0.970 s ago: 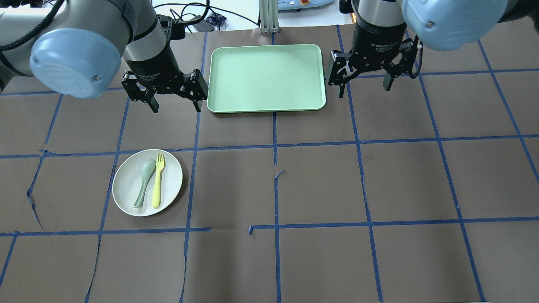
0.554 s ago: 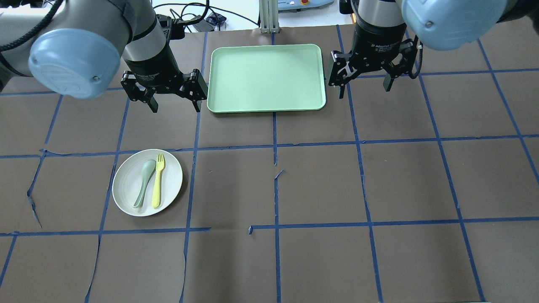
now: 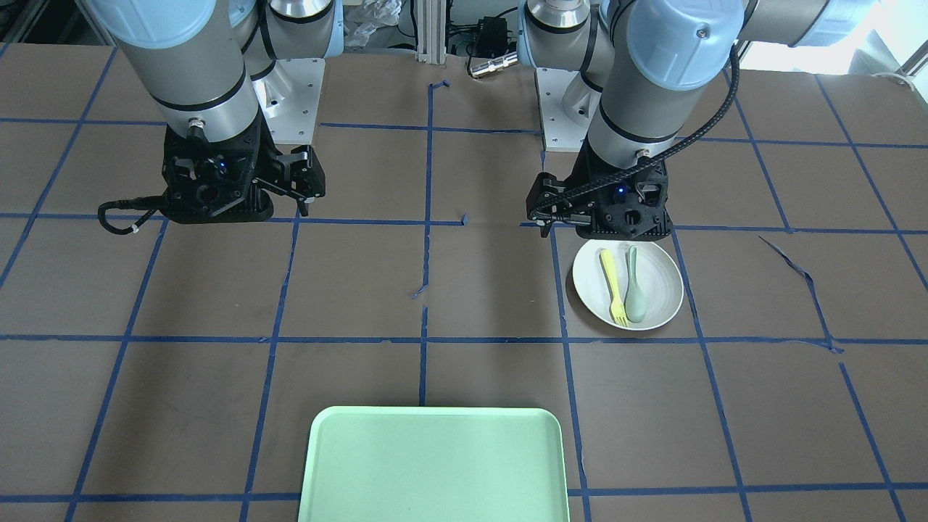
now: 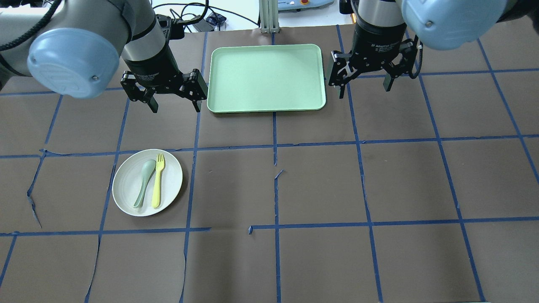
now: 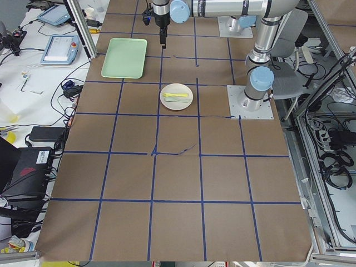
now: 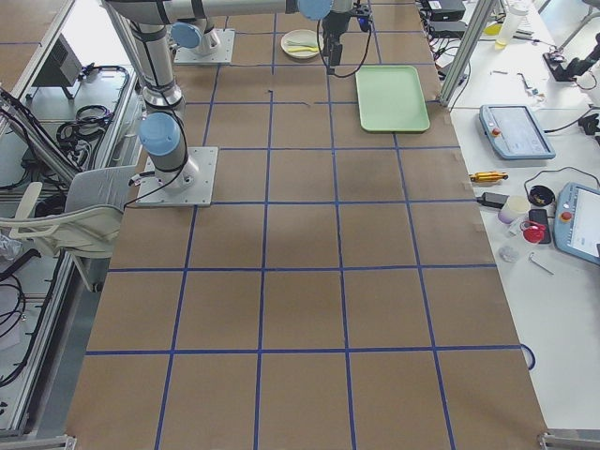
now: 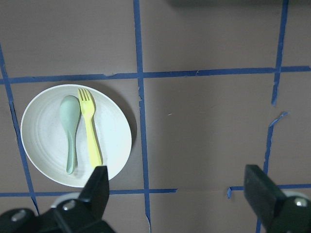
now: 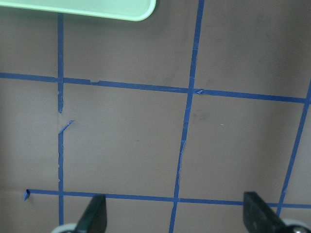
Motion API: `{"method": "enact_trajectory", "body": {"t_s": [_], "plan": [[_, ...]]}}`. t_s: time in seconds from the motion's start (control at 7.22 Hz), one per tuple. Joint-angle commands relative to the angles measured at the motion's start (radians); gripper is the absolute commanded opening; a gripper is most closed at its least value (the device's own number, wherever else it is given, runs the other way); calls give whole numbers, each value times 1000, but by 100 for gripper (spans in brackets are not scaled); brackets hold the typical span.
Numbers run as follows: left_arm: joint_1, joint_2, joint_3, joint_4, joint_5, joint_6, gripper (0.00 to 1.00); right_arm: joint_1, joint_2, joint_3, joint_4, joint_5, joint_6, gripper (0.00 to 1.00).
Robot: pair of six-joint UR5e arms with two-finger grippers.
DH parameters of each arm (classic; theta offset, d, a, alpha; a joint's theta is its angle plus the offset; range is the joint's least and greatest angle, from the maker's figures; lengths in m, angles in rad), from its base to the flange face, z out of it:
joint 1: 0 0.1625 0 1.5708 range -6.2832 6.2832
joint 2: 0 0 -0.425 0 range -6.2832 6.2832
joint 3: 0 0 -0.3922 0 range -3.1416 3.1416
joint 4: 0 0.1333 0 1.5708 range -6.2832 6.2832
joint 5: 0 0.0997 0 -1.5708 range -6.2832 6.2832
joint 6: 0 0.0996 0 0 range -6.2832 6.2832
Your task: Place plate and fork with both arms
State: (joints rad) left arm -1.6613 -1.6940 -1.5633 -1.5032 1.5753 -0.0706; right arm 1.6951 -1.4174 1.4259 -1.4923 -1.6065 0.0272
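The round white plate (image 4: 126, 189) lies on the table at the front left; it also shows in the front-facing view (image 3: 660, 290) and the left wrist view (image 7: 43, 141). The pale yellow fork (image 4: 157, 185) lies on it, also in the left wrist view (image 7: 91, 128), beside a grey-green spoon (image 4: 144, 183). My left gripper (image 4: 174, 107) is open and empty, high above the table beyond the plate. My right gripper (image 4: 363, 92) is open and empty, to the right of the tray.
A mint-green rectangular tray (image 4: 267, 78) lies at the back centre, between the two grippers; its corner shows in the right wrist view (image 8: 97, 9). The brown table cover (image 4: 320, 185) has blue tape lines. Cables and devices lie beyond the far edge.
Almost nothing. Both arms have shifted by only a few pixels; plate, fork and spoon have not moved.
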Motion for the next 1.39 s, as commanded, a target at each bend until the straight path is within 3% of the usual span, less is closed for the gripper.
{"method": "enact_trajectory", "body": {"t_s": [0.0,0.83,1.25], "plan": [[-1,2,-1,-3,-3,0,100,0,0,1,-2,-1,0,100],[17,-21,-15,7,14,20,100,0,2,2,4,8,0,100],[252,0,-111,15,9,265,100,0,14,2,-2,4,-6,100]]}}
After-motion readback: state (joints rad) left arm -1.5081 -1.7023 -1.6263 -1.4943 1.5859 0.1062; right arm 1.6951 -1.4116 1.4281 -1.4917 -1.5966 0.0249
